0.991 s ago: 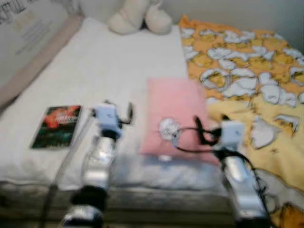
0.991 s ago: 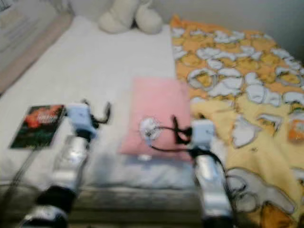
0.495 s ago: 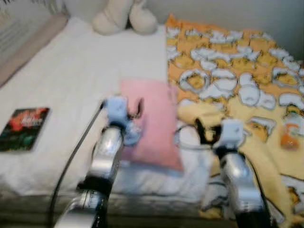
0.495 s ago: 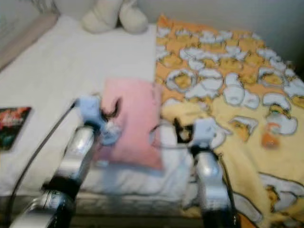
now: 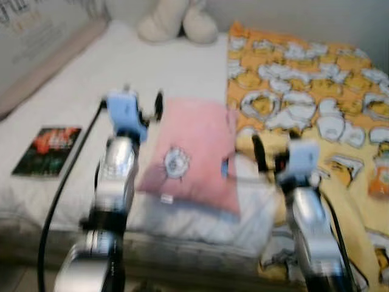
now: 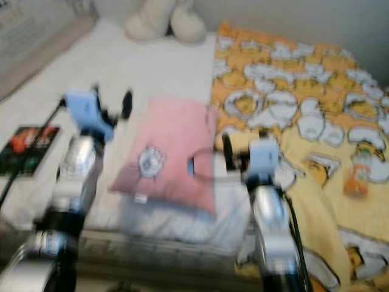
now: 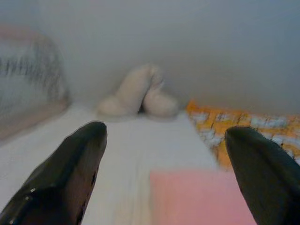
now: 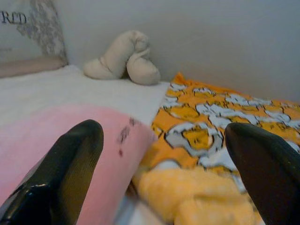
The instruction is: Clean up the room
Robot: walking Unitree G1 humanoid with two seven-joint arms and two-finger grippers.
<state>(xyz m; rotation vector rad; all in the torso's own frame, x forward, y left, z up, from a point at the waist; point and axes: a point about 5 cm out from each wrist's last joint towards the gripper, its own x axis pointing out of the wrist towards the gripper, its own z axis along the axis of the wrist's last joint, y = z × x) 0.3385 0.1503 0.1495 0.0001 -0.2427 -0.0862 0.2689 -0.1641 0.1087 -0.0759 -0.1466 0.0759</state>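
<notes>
Two grippers were raised over the near edge of the bed point(image 5: 152, 67), the left gripper point(image 5: 141, 103) beside the left border of the pink pillow point(image 5: 194, 152) and the right gripper point(image 5: 267, 159) at its right border, where pillow meets the yellow blanket point(image 5: 316, 115). Both wrist views showed the black fingers spread wide with nothing between them. The principal risk, in my judgement, was a mis-grasp: the right gripper sat where blanket folds crowd the pillow's edge, so a closing pinch could take blanket cloth along with, or instead of, the pillow and drag the bedding askew. A second risk was the pillow's position, for its near end lay close to the mattress front and a one-sided pull might tip it to the floor. The head views were blurred (fine detail is therefore unreliable), which would make any alignment uncertain. The pillow itself was a soft, flat, pale-pink rectangle lying slightly skewed near the middle of the bed's front, bearing a small white printed motif and what seemed a tag at its near edge. A dark book point(image 5: 47, 150) lay on the white sheet well to the left, a cream stuffed toy point(image 5: 177, 21) rested by the wall, and a small orange object point(image 5: 378, 180) lay on the blanket at the far right, its nature unclear.
</notes>
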